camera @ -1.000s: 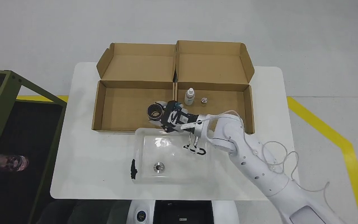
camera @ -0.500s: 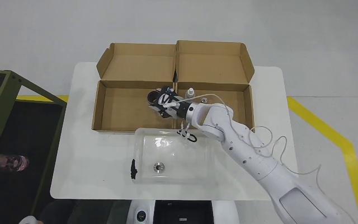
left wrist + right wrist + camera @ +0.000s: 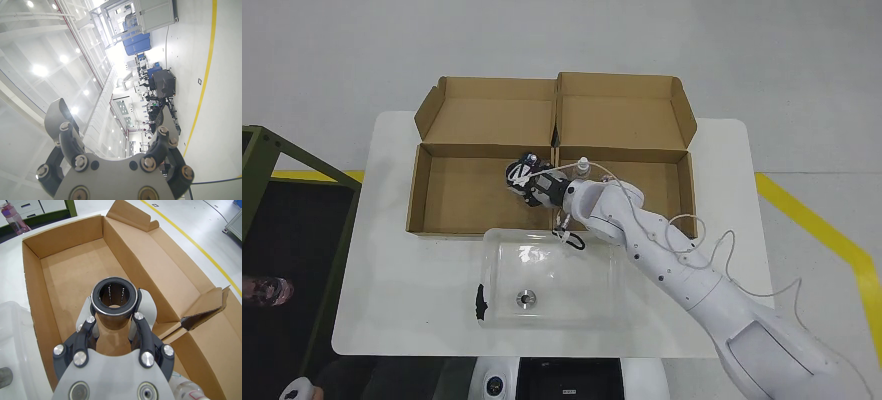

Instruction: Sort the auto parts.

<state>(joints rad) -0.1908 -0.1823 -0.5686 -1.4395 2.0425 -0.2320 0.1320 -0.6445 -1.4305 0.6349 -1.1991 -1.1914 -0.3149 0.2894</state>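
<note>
My right hand (image 3: 115,303) clamps the bearing sleeve (image 3: 113,320) over the left cardboard box (image 3: 75,262), mid-frame; my left hand (image 3: 111,109) is spread apart.

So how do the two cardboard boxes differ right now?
The left box shows a bare floor, while the right box holds a small white bottle. The right gripper holds the bearing over the left box, near the shared wall, and its arm crosses the right box's front part. Both boxes are brown cardboard with lids folded open, set side by side.
</note>
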